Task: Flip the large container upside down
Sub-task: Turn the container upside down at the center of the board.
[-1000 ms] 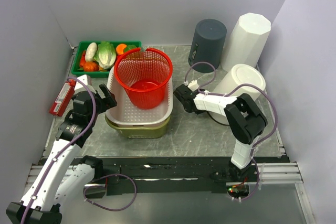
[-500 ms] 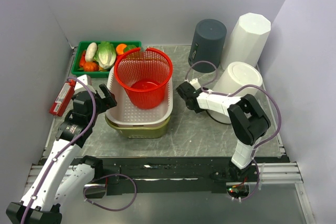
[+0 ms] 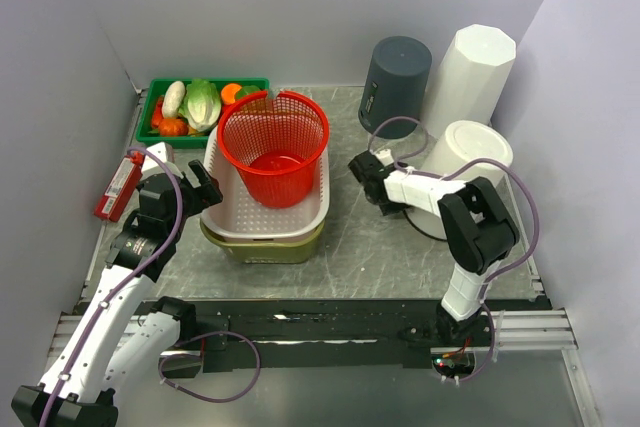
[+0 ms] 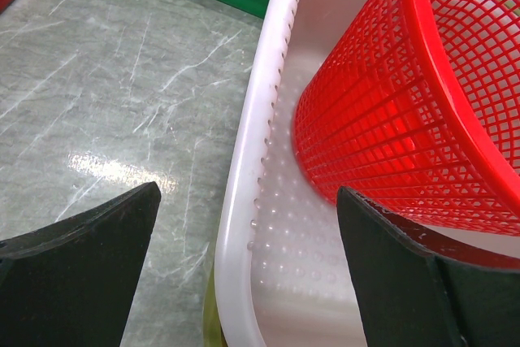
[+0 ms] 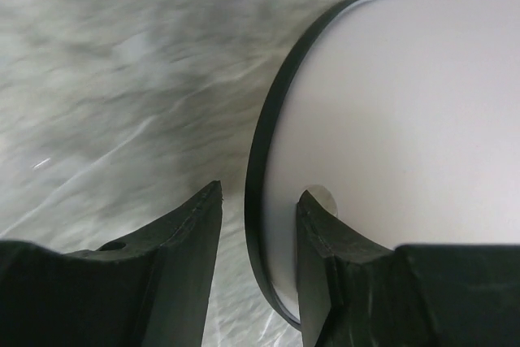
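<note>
Two arms show in the top external view. The left gripper (image 3: 200, 192) hangs spread wide at the left rim of the white tub (image 3: 225, 219), which holds a red mesh basket (image 3: 275, 142). The white round container (image 3: 465, 152) stands right of centre on the table (image 3: 380, 247), before a tall white faceted container (image 3: 470, 72). The right gripper (image 3: 365, 169) sits just left of it.

Left wrist: the left gripper (image 4: 248, 201) is released, its fingers either side of the tub rim (image 4: 268, 95), the basket (image 4: 406, 103) alongside.

Right wrist: the right gripper (image 5: 258, 201) is partly spread and grasps nothing. The container's (image 5: 406, 119) dark rim lies between the fingers; contact cannot be judged.
</note>
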You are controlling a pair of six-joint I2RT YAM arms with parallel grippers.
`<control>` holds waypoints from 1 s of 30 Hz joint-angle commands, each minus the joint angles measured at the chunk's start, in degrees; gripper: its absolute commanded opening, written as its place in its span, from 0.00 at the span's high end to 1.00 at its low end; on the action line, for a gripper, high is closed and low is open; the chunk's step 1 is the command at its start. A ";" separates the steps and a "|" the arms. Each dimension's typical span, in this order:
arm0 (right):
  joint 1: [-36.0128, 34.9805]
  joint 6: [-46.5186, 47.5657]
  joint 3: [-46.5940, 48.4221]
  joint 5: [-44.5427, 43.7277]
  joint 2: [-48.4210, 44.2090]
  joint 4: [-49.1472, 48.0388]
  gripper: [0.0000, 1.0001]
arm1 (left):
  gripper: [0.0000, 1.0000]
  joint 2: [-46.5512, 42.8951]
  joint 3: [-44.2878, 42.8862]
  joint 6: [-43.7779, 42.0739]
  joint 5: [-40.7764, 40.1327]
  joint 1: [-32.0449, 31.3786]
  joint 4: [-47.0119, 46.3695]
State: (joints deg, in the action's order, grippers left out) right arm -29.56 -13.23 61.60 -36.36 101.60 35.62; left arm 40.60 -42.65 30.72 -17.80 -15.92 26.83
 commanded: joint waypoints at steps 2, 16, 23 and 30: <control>-1.46 -6.69 2.46 -12.32 1.66 4.36 0.54 | 0.04 -0.52 -0.50 -0.31 0.40 0.19 -1.78; -2.86 1.01 2.20 -7.50 1.93 -1.52 0.54 | 0.04 -0.52 -0.41 -0.40 0.75 0.19 -2.13; -3.13 -0.47 5.64 -11.36 3.71 5.08 0.54 | 0.04 -0.87 -0.41 -0.31 -0.13 0.19 -1.87; -4.88 7.08 1.50 -9.34 -1.93 -4.15 0.53 | 0.04 -0.43 -0.59 -0.31 0.66 0.19 -2.04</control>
State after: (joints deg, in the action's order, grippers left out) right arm -32.71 -10.35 63.22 -45.43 103.77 36.07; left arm 40.58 -42.63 30.72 -17.82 -15.92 26.83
